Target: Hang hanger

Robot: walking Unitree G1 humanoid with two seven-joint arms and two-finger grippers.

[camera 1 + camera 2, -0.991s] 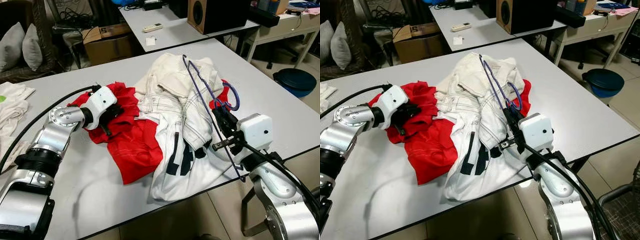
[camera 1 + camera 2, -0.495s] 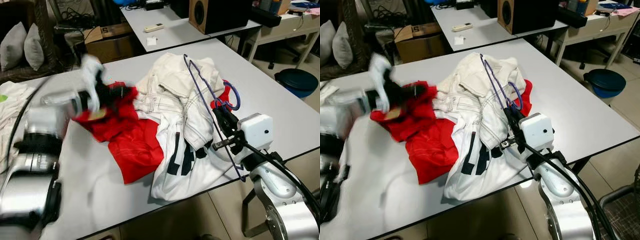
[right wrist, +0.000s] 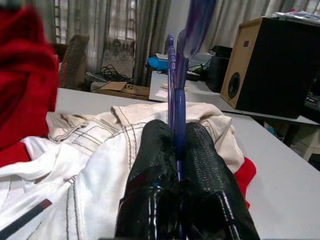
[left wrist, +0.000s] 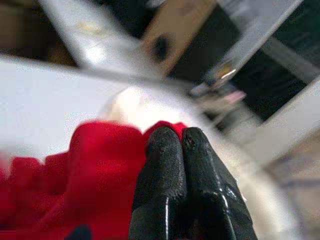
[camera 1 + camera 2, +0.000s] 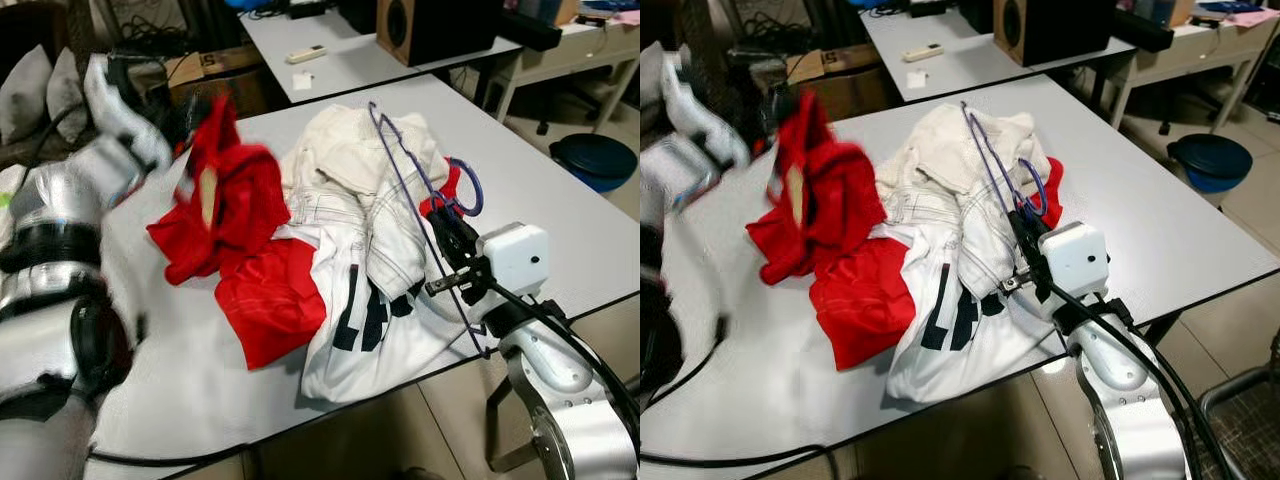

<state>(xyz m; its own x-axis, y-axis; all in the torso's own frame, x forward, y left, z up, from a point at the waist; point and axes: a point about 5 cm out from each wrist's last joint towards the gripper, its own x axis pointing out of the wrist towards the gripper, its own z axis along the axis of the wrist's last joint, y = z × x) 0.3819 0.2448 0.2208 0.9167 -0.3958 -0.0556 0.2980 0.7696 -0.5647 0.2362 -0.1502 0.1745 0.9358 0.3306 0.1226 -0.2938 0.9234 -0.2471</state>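
Purple wire hanger (image 5: 415,180) held up above white clothes (image 5: 365,250) on the grey surface (image 5: 560,240), its hook near the far right side of the heap, its neck by the hook clamped between the closed fingers (image 3: 205,165) of the right gripper (image 5: 447,232) at the near right edge of the pile. Red cloth (image 5: 225,200) lifted up at the left side of the pile, pinched at its top by the left gripper (image 4: 181,145), fingers pressed together on the fabric; lower part of the red cloth resting on the surface beside the white clothes. Left arm blurred. Black speaker (image 5: 435,25) and remote control (image 5: 305,55) on another table behind
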